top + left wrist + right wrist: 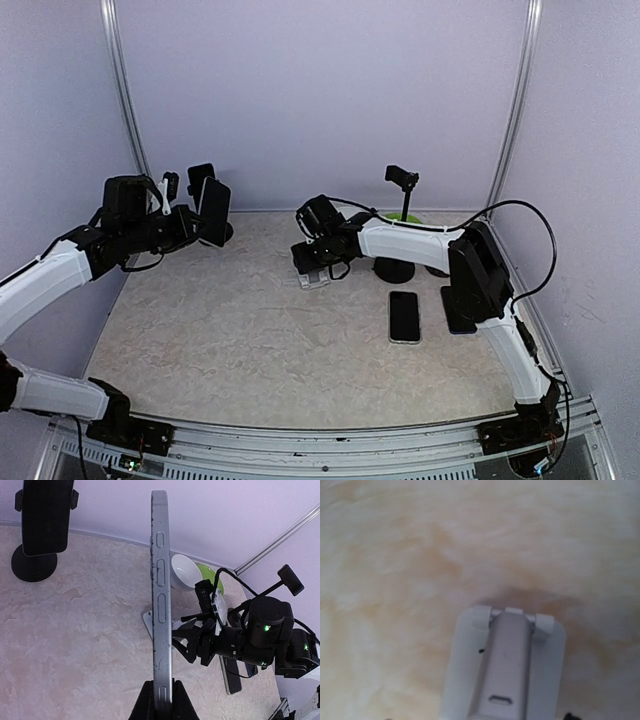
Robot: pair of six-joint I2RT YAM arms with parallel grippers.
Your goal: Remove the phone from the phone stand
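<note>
Several phone (161,650) buttons (160,572), left wrist only

Nothing can be read in any view: no writing, brand, number or sign. The phone (161,605) edge shows unmarked buttons, and the bench (250,330) is unlabelled.

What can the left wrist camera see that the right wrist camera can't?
Only the left wrist view: a phone held edge-on in the left gripper, a second phone on a black stand, a white bowl, a green bowl and the right arm. Only the right wrist view: a blurred close-up of the white stand and its hinged arm. Both: the marbled table, and probably the white stand, which peeks out behind the held phone in the left wrist view.
</note>
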